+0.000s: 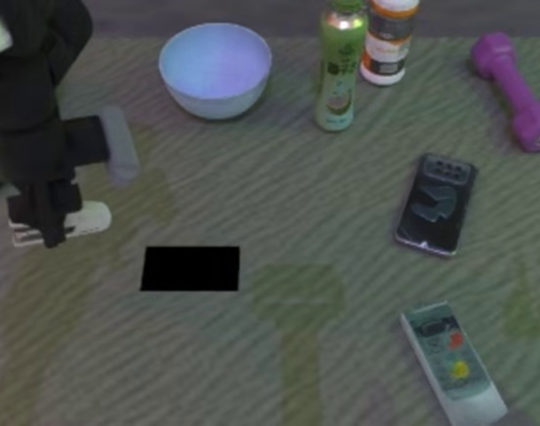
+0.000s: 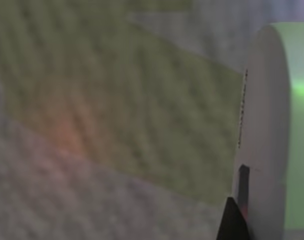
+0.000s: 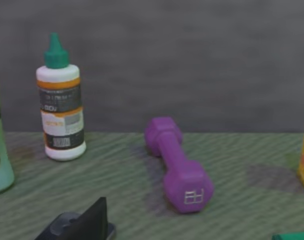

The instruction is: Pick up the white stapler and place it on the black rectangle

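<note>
The white stapler (image 1: 90,217) lies on the mat at the far left of the table. My left gripper (image 1: 48,226) is down over the stapler's left part, and only its two ends show past the gripper. Very close in the left wrist view, the white stapler (image 2: 264,125) stands out with a dark slit along its side. The black rectangle (image 1: 190,269) lies flat and bare, to the right of the stapler and a little nearer the front edge. My right arm is out of the top view. One dark fingertip (image 3: 94,215) of it shows far off centre, holding nothing.
A pale blue bowl (image 1: 215,69), a green bottle (image 1: 339,67) and a white orange-banded bottle (image 1: 389,40) stand along the back. A purple dumbbell (image 1: 513,89) lies at the back right, a black phone (image 1: 436,204) at the right, and a grey-white remote (image 1: 451,359) at the front right.
</note>
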Motion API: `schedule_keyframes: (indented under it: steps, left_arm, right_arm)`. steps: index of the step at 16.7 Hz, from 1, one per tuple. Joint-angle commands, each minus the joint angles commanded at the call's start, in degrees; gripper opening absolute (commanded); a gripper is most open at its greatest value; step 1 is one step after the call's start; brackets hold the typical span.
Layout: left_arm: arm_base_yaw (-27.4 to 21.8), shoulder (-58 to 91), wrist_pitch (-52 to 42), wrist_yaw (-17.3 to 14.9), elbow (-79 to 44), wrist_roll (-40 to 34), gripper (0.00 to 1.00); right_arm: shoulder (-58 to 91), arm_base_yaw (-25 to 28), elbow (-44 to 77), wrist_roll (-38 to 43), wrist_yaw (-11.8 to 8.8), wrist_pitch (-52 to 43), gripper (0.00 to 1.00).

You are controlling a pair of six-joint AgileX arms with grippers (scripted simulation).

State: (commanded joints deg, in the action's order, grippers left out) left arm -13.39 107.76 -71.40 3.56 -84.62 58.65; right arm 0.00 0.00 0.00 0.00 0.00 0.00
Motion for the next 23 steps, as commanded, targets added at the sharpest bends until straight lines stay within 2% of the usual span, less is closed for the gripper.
schedule_keyframes:
  steps: [4,9,13,16,20,23]
  left_arm:
    - [-2.42,3.27,-4.21,1.71,-3.91,-29.04,0.00]
    - [-6.14,7.37,-8.14,2.51,-7.84,-72.94,0.00]
    - [-9.24,10.48,-9.65,1.92,-10.88,-108.09,0.00]
    - [-11.26,11.92,-9.15,0.73,-12.95,-131.22,0.00]
    - [-13.34,12.31,-6.78,-1.20,-15.21,-155.60,0.00]
    - [-14.30,11.75,-4.41,-2.54,-16.36,-167.80,0.00]
  right_arm:
    - [0.00,0.00,0.00,0.00,0.00,0.00,1.00]
    - [0.00,0.00,0.00,0.00,0.00,0.00,1.00]
    - [0.00,0.00,0.00,0.00,0.00,0.00,1.00]
    - [0.00,0.00,0.00,0.00,0.00,0.00,1.00]
    - [0.00,0.00,0.00,0.00,0.00,0.00,1.00]
    - [0.00,0.00,0.00,0.00,0.00,0.00,1.00]
